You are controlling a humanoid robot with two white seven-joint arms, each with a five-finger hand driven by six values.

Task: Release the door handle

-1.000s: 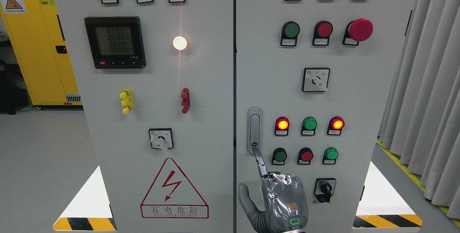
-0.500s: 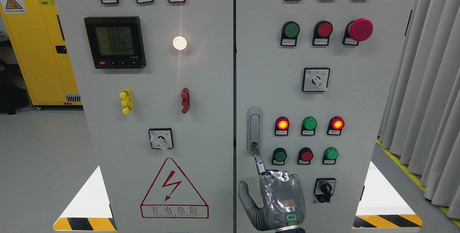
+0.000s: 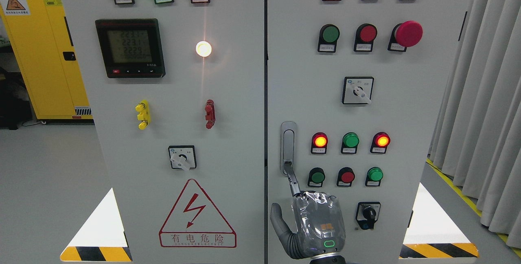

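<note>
One extended finger of the right hand seemingly touches the door handle, gripping nothing.

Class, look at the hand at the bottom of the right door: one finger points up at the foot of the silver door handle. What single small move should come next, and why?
Probably press that finger a little further into the release button at the foot of the handle. The fingertip sits right at the button, yet the handle lies flush in its recess, so it does not look released. The right hand is already lined up below it.

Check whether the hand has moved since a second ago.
Yes: the right hand has shifted slightly left, its extended finger still at the foot of the door handle, judged against the black selector switch.
</note>
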